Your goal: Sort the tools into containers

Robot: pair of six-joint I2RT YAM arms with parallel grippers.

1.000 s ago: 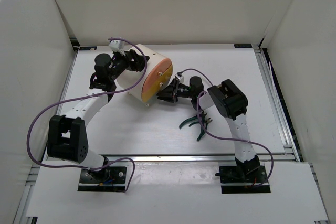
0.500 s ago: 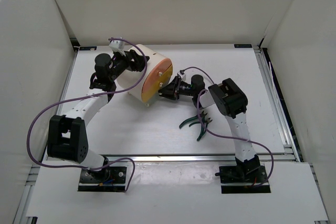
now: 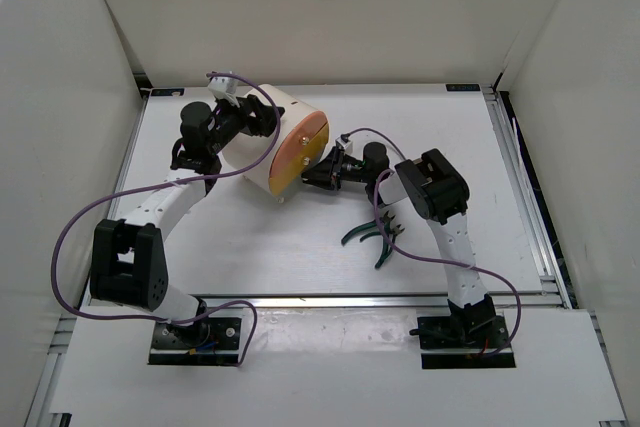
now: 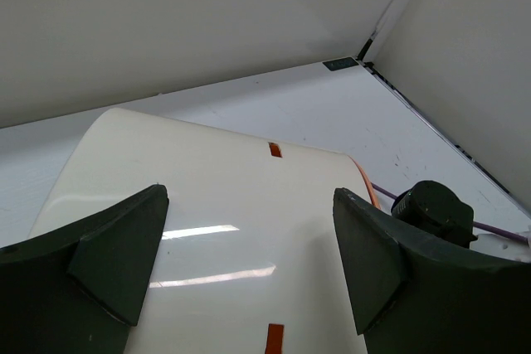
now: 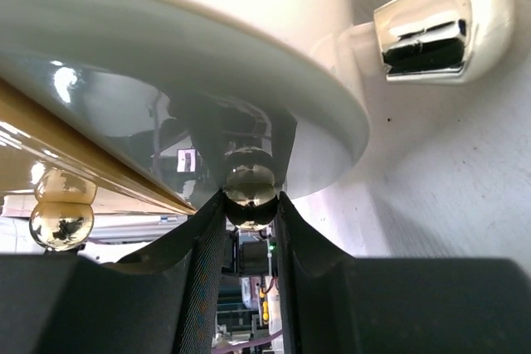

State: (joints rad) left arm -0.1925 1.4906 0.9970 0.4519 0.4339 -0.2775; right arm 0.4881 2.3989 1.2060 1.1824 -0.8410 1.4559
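Note:
The cream drum cabinet (image 3: 255,147) lies on its side with its peach-orange face (image 3: 298,152) turned right. My right gripper (image 3: 314,175) is at that face, shut on a small brass knob (image 5: 250,191) of a grey-green drawer (image 5: 166,97); its own point in the right wrist view (image 5: 250,205) lies just under the knob. A second brass knob (image 5: 60,220) shows to the left. My left gripper (image 3: 252,122) is open, its fingers spread over the drum's curved back (image 4: 216,205). Dark-green-handled pliers (image 3: 363,235) and cutters (image 3: 385,250) lie on the table by the right arm. The wrench and the round-headed pieces are out of view.
A chrome-capped foot (image 5: 444,26) of the drum rests on the white table (image 3: 280,247). White walls enclose the table on three sides. A purple cable (image 3: 90,217) loops off the left arm. The right arm's wrist (image 4: 431,209) shows beyond the drum.
My right gripper has moved a little, closer against the drum's face. The left arm, drum and pliers have not moved.

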